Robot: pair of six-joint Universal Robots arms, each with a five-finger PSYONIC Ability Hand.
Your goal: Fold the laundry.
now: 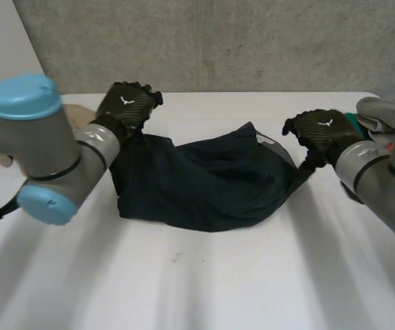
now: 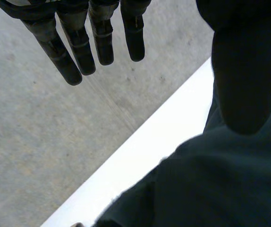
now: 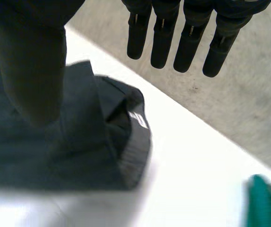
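- Navy garment (image 1: 204, 182) lies bunched on the white table (image 1: 252, 289), between my two hands.
- My left hand (image 1: 127, 104) is at its left end, fingers (image 2: 102, 42) straight, gripping nothing.
- My right hand (image 1: 318, 130) is at its right end, likewise unclenched.

Legible txt: none. Dark garment (image 3: 79, 142): sm. tag (image 3: 138, 119), marks unreadable. Left hand (image 1: 133, 108), right hand (image 1: 316, 132): white emblem (image 1: 126, 101) on back.

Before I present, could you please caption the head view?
Left hand and right hand at opposite ends of a crumpled dark garment on the white table.
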